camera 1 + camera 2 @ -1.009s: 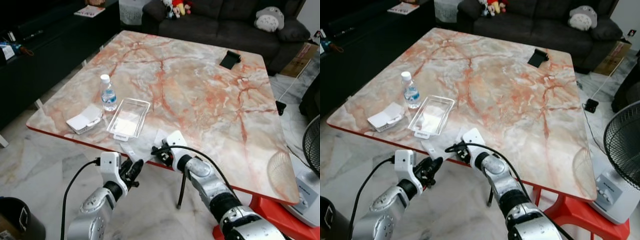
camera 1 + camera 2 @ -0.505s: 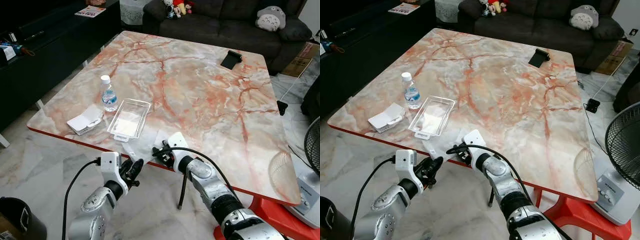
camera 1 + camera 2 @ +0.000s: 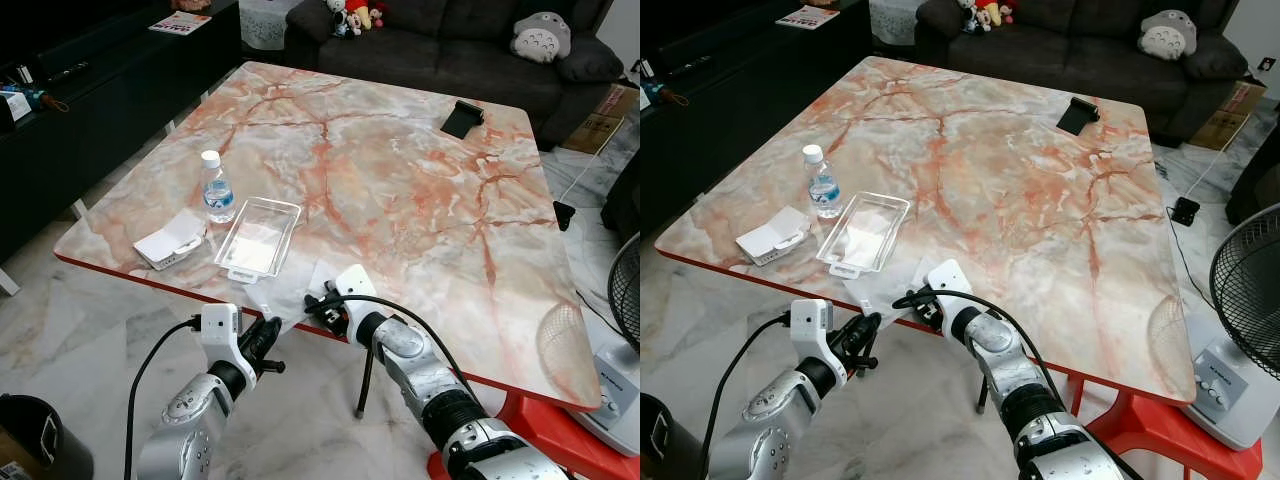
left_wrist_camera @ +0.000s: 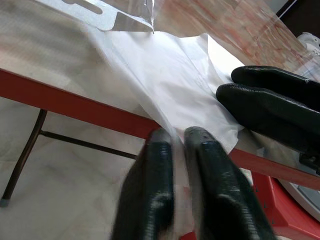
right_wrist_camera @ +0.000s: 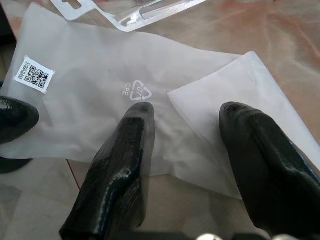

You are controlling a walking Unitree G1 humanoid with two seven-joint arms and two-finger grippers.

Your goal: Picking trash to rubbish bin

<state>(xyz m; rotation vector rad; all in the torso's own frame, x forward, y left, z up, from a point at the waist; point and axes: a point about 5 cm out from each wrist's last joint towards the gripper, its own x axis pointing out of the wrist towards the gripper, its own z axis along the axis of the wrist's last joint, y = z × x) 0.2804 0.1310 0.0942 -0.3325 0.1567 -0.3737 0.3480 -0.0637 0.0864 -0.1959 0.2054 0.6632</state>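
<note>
A translucent white plastic bag point(image 3: 290, 290) with a QR label lies at the marble table's near edge point(image 3: 150, 280), partly hanging over it. Below that edge, my left gripper point(image 4: 179, 137) is shut on the bag's overhanging part point(image 4: 170, 75). My right gripper point(image 5: 187, 110) is open, its two fingers resting on the bag point(image 5: 100, 75) on the tabletop, just right of the left gripper point(image 3: 266, 336). A black rubbish bin point(image 3: 35, 445) stands on the floor at the lower left.
A clear plastic tray point(image 3: 258, 235), a small water bottle point(image 3: 217, 190) and a white box point(image 3: 172, 238) sit behind the bag. A black item point(image 3: 461, 118) lies at the far side. Sofa point(image 3: 450, 40) beyond; a fan point(image 3: 1245, 290) at right.
My left gripper's fingers have come together on the bag's hanging edge. The right gripper has stayed on the bag.
</note>
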